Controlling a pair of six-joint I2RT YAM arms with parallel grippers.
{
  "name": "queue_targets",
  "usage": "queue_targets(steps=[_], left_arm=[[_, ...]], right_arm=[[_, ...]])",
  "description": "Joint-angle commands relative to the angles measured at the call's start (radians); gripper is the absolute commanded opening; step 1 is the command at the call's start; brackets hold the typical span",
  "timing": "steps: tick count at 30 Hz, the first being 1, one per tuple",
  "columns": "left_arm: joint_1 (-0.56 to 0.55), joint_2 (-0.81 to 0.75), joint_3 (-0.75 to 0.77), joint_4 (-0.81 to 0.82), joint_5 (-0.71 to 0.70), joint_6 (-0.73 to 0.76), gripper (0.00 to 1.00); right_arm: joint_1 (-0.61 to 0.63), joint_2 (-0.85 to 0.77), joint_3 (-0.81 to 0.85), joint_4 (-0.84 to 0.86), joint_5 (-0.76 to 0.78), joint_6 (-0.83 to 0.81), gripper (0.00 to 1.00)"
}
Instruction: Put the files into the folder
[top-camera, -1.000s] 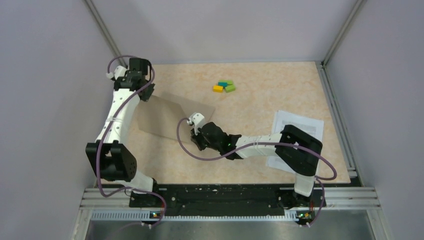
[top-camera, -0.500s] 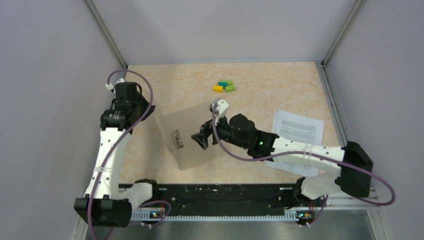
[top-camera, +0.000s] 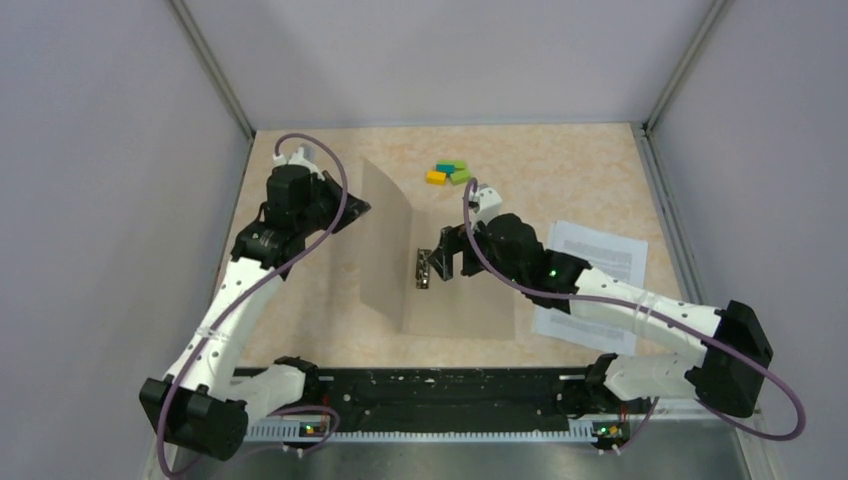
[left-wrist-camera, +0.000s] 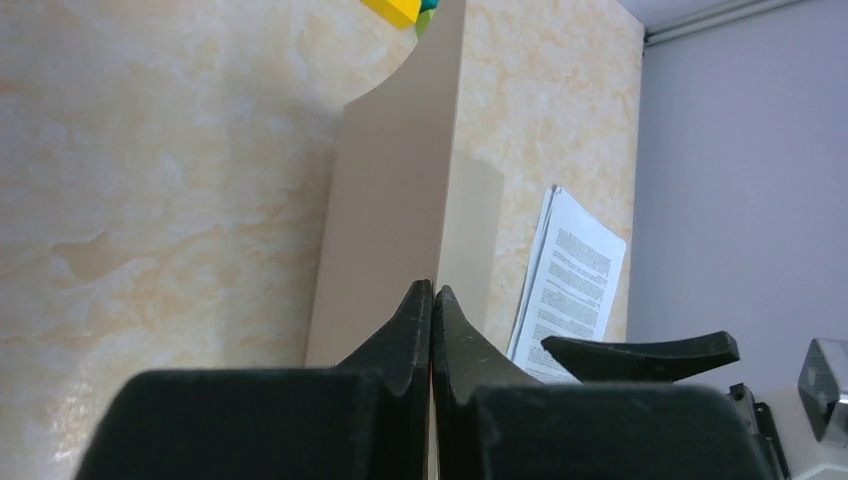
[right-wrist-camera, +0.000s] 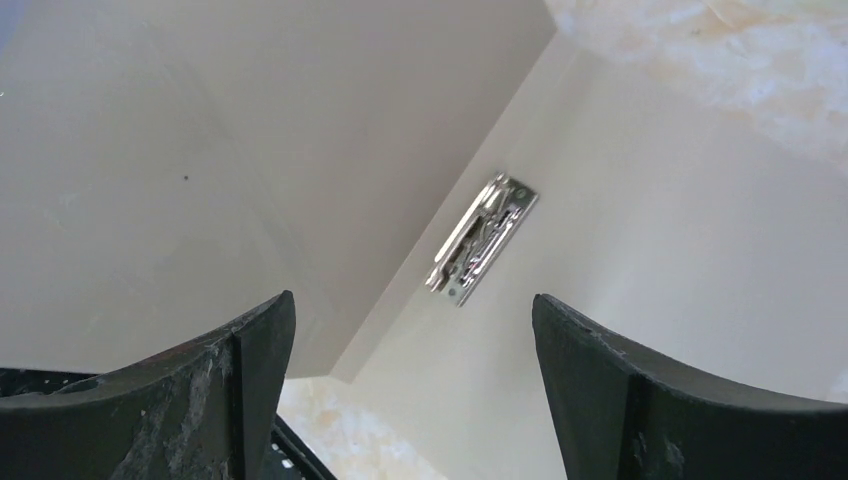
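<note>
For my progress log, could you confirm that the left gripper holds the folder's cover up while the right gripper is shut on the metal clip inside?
Not quite: the right gripper is open, its fingers spread wide of the metal clip, as the right wrist view shows. The left gripper does hold the folder by its raised cover.

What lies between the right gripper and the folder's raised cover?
A metal clip inside the folder, ahead of the right gripper; the right wrist view shows it.
</note>
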Motion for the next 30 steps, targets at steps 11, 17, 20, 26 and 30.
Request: queue_targets(steps=[11, 17, 20, 26, 30], left_arm=[[0.151, 0.05, -0.165, 0.278, 0.162, 0.084, 0.0], [0.217, 0.077, -0.157, 0.169, 0.124, 0.155, 0.16], [0.223, 0.096, -0.121, 0.076, 0.037, 0.2, 0.4], [0.223, 0.172, -0.058, -0.054, -0.098, 0.264, 0.52], [0.222, 0.248, -0.007, -0.127, -0.129, 0.293, 0.52]], right_arm=[[-0.042, 0.143, 0.019, -0.046, 0.031, 0.058, 0.87], [-0.045, 0.243, 0.051, -0.037, 0.029, 0.066, 0.87], [-0.044, 0.304, 0.07, -0.03, 0.032, 0.074, 0.87], [-0.046, 0.436, 0.124, -0.028, 0.047, 0.075, 0.87], [-0.04, 0.511, 0.169, -0.044, 0.075, 0.068, 0.88]])
